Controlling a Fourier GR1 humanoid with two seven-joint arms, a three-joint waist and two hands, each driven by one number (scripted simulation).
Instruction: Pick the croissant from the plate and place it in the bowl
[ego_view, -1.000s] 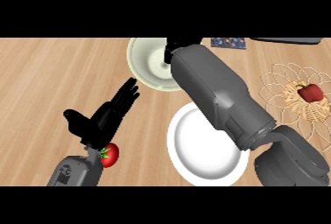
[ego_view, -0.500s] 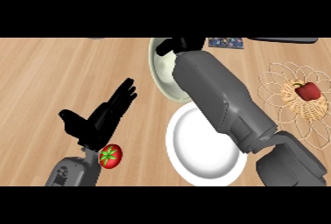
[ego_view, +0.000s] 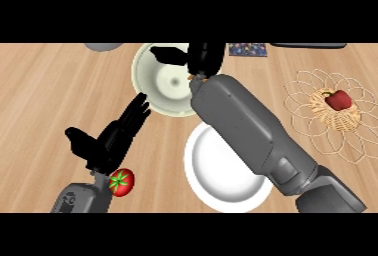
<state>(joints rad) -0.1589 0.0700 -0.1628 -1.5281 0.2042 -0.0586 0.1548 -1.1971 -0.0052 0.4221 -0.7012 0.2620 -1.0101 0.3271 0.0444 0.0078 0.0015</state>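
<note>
Nearest, the left hand (ego_view: 111, 142) rests open with straight fingers beside a tomato (ego_view: 122, 182), and the white plate (ego_view: 221, 182) lies bare under the right forearm. Farther out, the right hand (ego_view: 199, 56) hangs over the bowl (ego_view: 159, 82), open by the croissant (ego_view: 197, 77), of which only a brown sliver shows. The wooden counter (ego_view: 44, 90) also carries a wire basket (ego_view: 336, 115) holding a red pepper (ego_view: 339, 99).

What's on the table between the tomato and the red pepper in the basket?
In the head view, the white plate and the right forearm lie between the tomato and the red pepper.
</note>
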